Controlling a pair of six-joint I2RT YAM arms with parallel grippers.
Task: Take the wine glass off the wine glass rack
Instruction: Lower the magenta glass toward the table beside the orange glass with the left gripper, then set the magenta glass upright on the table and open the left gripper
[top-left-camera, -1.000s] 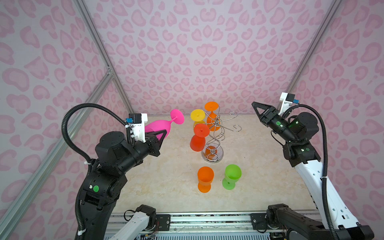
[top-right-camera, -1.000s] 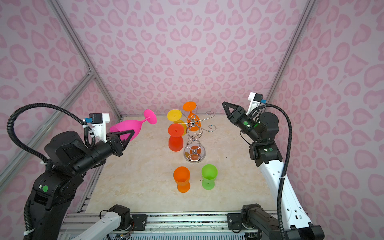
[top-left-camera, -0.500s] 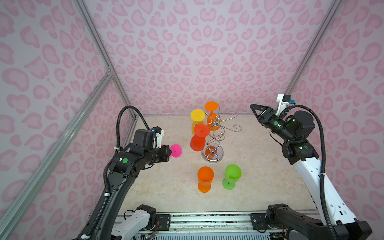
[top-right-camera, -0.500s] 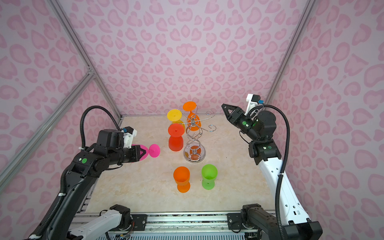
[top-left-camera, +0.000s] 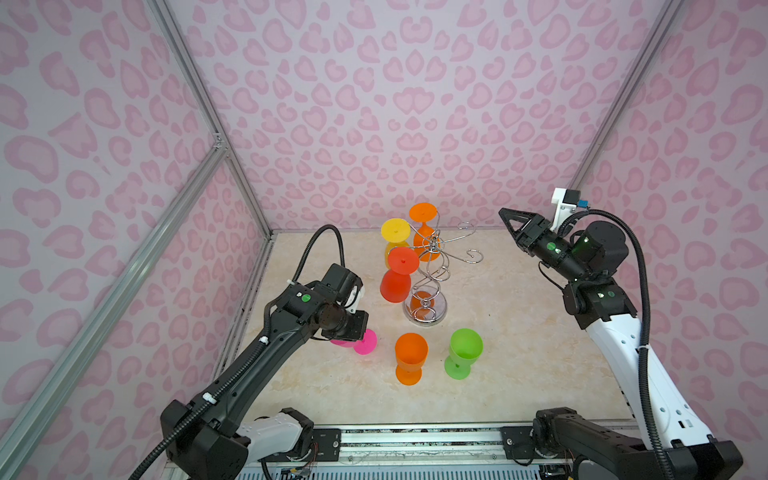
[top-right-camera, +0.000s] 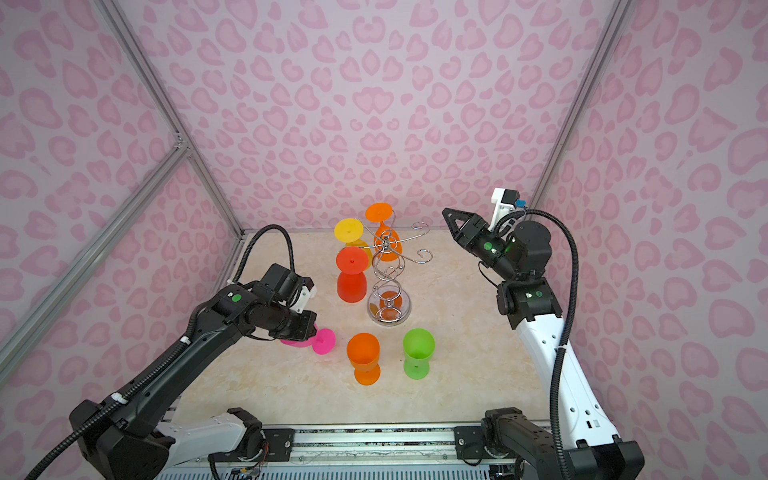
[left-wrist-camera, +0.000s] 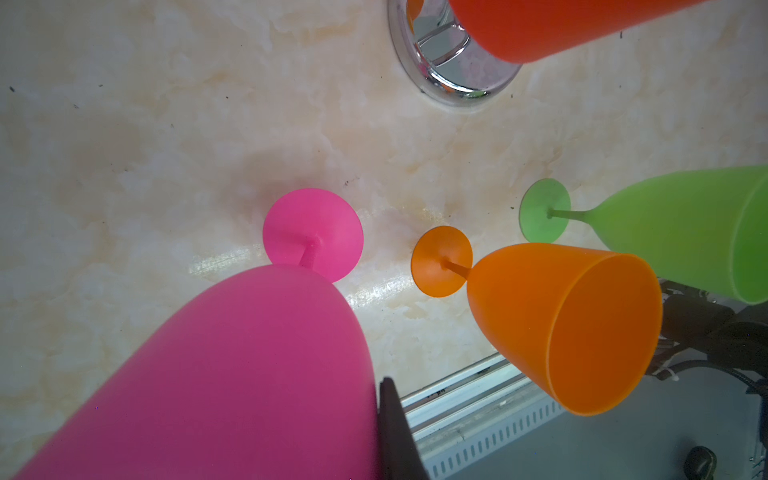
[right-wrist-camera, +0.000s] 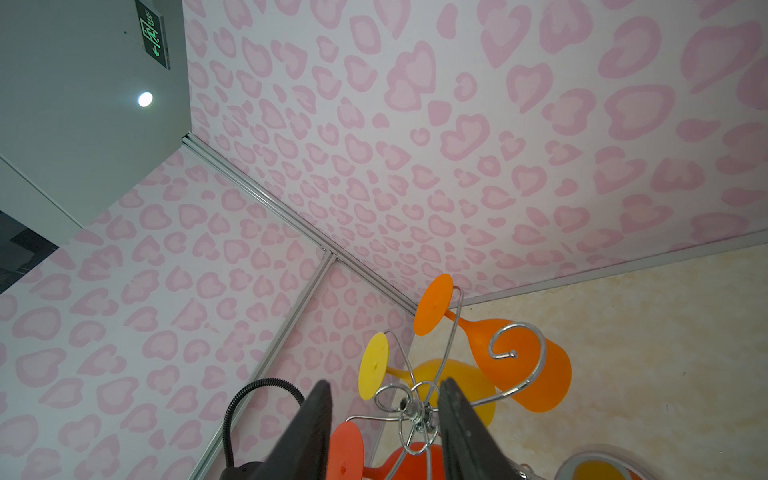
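Pink wine glass gripped by left hand; right hand parted; green sign illegible.

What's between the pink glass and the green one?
The upright orange glass stands between the pink glass and green glass, touching neither; both top views show it.

Left arm and right arm — black joints, green dots, white base links — carry ribbed black cables; right gripper black, triangular.
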